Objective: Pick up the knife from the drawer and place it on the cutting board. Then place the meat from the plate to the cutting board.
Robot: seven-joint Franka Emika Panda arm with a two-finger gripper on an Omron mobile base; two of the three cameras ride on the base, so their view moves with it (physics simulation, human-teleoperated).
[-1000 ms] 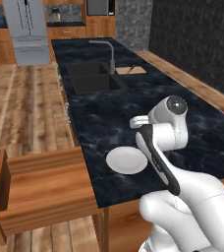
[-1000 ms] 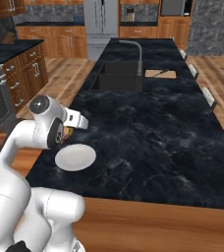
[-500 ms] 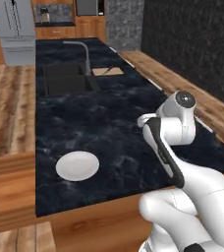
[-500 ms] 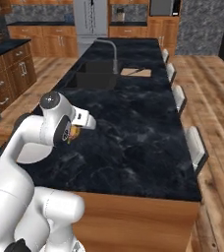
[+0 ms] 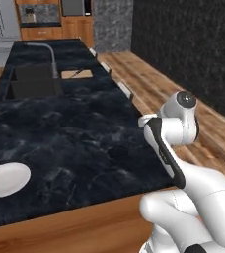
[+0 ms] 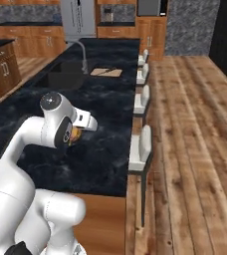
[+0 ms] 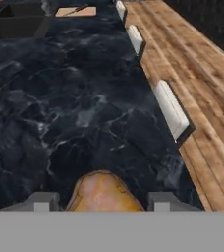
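Between your gripper's (image 7: 103, 203) jaws the meat (image 7: 103, 193) sits clamped, and your base has rolled sideways to the right, away from the plate (image 5: 6, 179).

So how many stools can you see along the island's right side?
4: nearest stool, second stool, third stool, farthest stool by the cutting board. More may sit out of frame.
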